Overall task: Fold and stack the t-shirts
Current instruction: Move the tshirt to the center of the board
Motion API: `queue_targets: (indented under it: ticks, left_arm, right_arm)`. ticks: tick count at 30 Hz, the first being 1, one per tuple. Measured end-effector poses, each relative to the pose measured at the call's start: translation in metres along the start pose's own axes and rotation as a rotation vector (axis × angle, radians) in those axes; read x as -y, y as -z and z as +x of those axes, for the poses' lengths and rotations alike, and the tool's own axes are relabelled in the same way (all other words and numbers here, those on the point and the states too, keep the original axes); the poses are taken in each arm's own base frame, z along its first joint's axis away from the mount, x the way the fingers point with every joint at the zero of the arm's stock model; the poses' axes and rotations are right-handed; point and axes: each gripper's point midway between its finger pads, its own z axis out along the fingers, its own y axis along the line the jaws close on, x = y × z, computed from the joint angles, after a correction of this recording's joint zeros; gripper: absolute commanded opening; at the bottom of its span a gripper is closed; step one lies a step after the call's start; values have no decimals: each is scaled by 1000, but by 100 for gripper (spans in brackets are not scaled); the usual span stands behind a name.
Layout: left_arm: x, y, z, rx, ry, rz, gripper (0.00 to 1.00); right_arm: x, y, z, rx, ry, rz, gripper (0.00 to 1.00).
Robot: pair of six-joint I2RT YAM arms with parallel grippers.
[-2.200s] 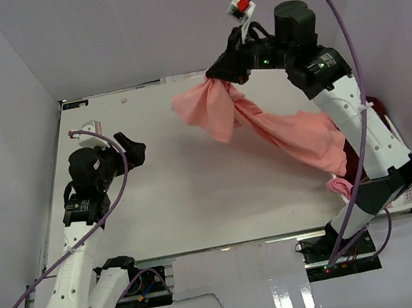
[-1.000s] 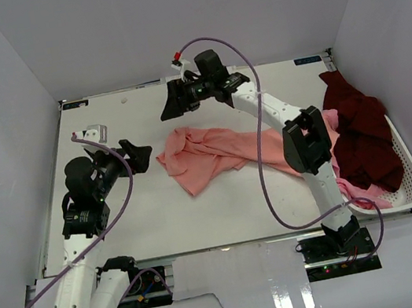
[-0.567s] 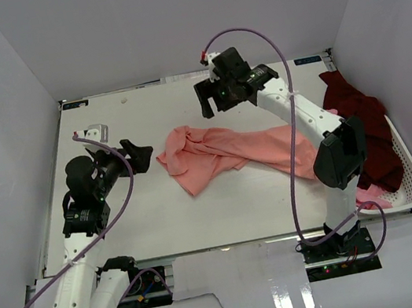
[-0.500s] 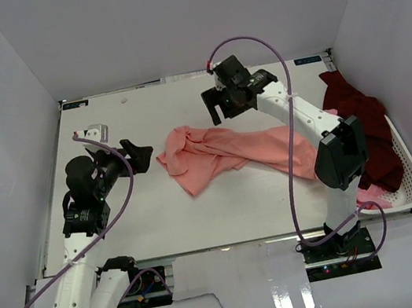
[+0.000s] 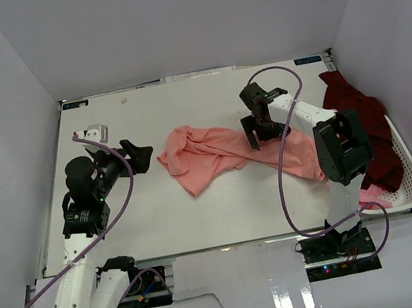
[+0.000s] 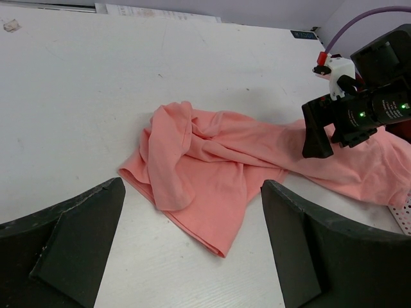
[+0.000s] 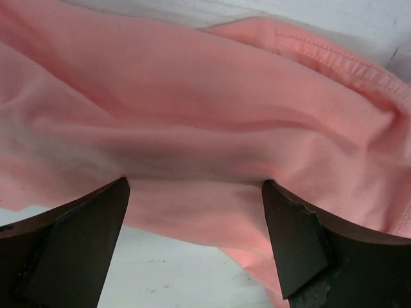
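salmon t-shirt (image 5: 206, 155) lies 10-to-4 o'clock; right gripper (image 5: 254, 133), fingers spread, is over its middle; left gripper (image 5: 141, 156), also spread, is off at 9 o'clock.

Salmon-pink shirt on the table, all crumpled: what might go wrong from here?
1. The right claw hangs open over the middle of the salmon-pink shirt, where the folds bunch. It may pinch several layers and lift a wad instead of one edge.
2. The shirt's right end trails toward the white basket, near the maroon shirt draped there. A pull could snag it or drag that one along.
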Motion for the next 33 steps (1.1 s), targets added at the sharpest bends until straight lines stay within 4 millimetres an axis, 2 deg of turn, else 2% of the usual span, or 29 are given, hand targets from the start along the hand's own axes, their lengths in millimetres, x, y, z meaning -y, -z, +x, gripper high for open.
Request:
queue_targets:
  ticks: [3,4,9,11,12,15,17,18,20,21,30,33]
  left_arm:
    - [0,0,0,0,0,0,98]
    - [0,0,0,0,0,0,98]
    - [-1,0,2,-3,1,-1,98]
    - [-1,0,2,-3,1,-1,98]
    - [-1,0,2,-3,1,-1,98]
    - [-1,0,2,-3,1,-1,98]
    - [-1,0,2,-3,1,-1,98]
    - [-1,0,2,-2,1,-1,98]
    - [-1,0,2,-3,1,-1,98]
    - [-1,0,2,-3,1,-1,98]
    - [-1,0,2,-2,1,-1,98]
    - [-1,0,2,-3,1,-1,98]
  right_arm:
    - [2,-4,-1,11,-6,10,99]
    - [3,-5,-1,13,-10,11,96]
    - [3,-15,4,9,-11,12,94]
    - [3,-19,6,4,-8,13,88]
    - [3,-21,7,3,-9,11,76]
    - [1,-28,10,-7,-9,-4,54]
    - [-1,-32,12,-16,-10,-16,52]
    - [-1,-33,12,-18,-14,-21,45]
    - [-2,-34,13,-23,-12,-31,23]
    - [-2,-34,13,-22,-9,-35,8]
    - [0,-33,13,-20,-22,-28,8]
    - [6,-24,9,5,-32,-5,8]
